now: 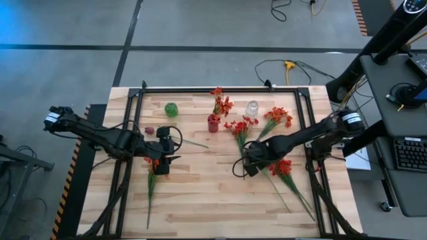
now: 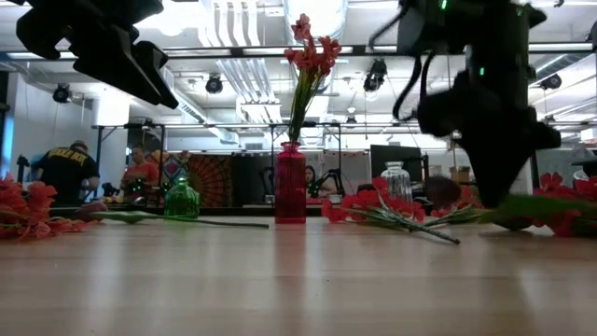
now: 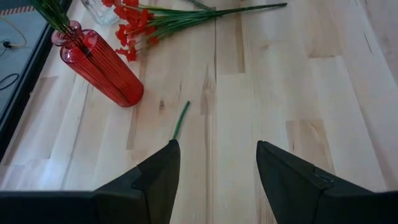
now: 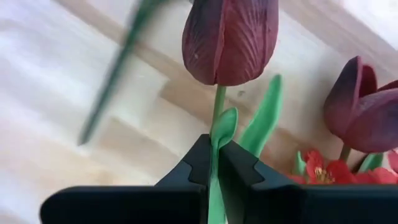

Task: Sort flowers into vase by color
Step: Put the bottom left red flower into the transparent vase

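Note:
A dark maroon tulip [image 4: 230, 37] on a green stalk sits in my right gripper [image 4: 214, 149], which is shut on it right of the table's middle [image 1: 248, 165]. A second maroon tulip [image 4: 364, 106] and red blooms [image 4: 317, 171] lie beside it. The red vase [image 1: 213, 123] stands at the far middle with red flowers [image 2: 312, 56] in it. More red flowers [image 1: 240, 127] [image 1: 277, 117] [image 1: 283, 167] lie flat on the table. My left gripper [image 3: 217, 146] hangs open above the table's left half [image 1: 162, 163], with the end of a green stalk [image 3: 180, 121] on the wood ahead of it. My right gripper pinches the tulip's stalk [image 4: 217, 115], together with a leaf, between its two fingertips a short way below the bloom. The fingers come steeply from above. The bloom sticks out beyond the fingertips over the wood; the rest of the stalk shows past the gripper, toward the near right.
A green vase [image 1: 171, 110] stands at the far left and a clear glass vase [image 1: 252, 108] right of the red one. A small maroon thing [image 1: 149, 130] lies by the left arm. A red flower [image 1: 151, 180] lies under the left gripper. Bare wood runs along the near edge [image 1: 213, 207].

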`<state>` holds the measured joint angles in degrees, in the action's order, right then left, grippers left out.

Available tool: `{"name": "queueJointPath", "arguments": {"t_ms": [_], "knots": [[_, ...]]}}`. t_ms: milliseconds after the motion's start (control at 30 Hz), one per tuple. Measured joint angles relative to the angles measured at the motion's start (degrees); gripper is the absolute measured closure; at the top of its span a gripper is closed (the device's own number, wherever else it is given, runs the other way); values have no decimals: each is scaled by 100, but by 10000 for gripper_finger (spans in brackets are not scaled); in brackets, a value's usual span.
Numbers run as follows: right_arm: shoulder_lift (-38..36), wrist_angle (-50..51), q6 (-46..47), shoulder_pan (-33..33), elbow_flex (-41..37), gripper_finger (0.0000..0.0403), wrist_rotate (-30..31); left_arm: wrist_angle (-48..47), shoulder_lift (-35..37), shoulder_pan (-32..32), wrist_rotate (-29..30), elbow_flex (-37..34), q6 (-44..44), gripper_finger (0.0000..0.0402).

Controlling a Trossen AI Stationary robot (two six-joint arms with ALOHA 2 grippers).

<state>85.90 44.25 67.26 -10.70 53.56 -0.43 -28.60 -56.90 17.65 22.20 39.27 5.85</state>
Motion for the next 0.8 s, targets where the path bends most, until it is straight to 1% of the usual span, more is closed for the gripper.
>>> {"name": "queueJointPath", "arguments": {"t_ms": [100,167,267,367,467,567,667,800], "knots": [[-487,-9,-57,-2,0,390,358,1,0,0,-1,0,0,207],[-866,-61,-158,-2,0,390,753,7,0,0,0,0,2,207],[-1416,-373,-547,4,0,390,1476,13,0,0,-1,0,15,207],[-1899,-918,-1283,25,0,390,2270,17,0,0,0,0,17,207],[-2245,-1606,-2415,96,-7,390,2973,51,0,0,25,0,18,207],[-2487,-2281,-3485,331,-9,390,3205,115,0,0,155,0,20,207],[-2615,-2994,-4515,660,-9,390,3205,168,0,-2,199,0,20,207],[-2719,-3570,-5458,1171,-11,390,3147,180,0,-2,198,0,64,207]]}}
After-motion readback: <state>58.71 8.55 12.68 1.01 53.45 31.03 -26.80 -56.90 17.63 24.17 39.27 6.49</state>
